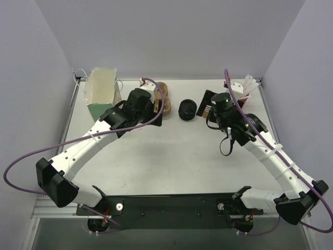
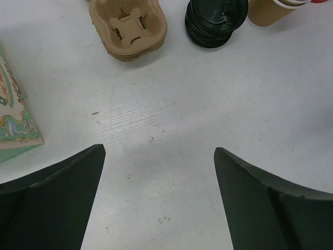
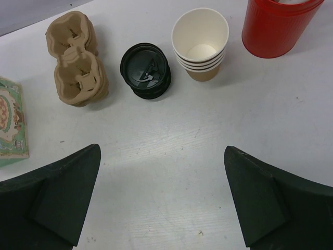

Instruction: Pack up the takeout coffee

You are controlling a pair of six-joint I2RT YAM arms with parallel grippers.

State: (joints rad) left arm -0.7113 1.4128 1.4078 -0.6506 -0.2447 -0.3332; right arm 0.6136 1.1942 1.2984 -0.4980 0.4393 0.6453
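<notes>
top view, black lids (image 1: 187,109): far middle of the bench (image 1: 156,156), between the two arms. No brown cup sits under them.
top view, cup carrier (image 1: 165,99): just left of the lids
left wrist, left fingers (image 2: 158,151): spread wide, holding nothing, bare bench between them
left wrist, lids: up ahead, between the carrier and the tan cups (image 2: 268,13)
right wrist, right fingers (image 3: 161,151): wide open too, nothing in them
right wrist, lids: ahead, carrier to their left, tan cups to their right
right wrist, extras: red cup (image 3: 276,26) top right, green bag (image 3: 10,122) at the left edge
</notes>
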